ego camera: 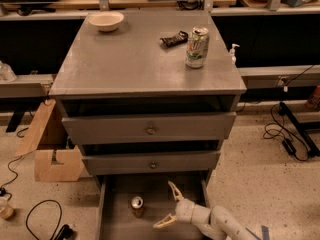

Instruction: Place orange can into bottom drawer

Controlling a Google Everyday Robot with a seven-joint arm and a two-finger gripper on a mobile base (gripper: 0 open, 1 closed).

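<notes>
Speckled floor [260, 176], grey cabinet [135, 59], wooden bench [55, 4] behind.
</notes>
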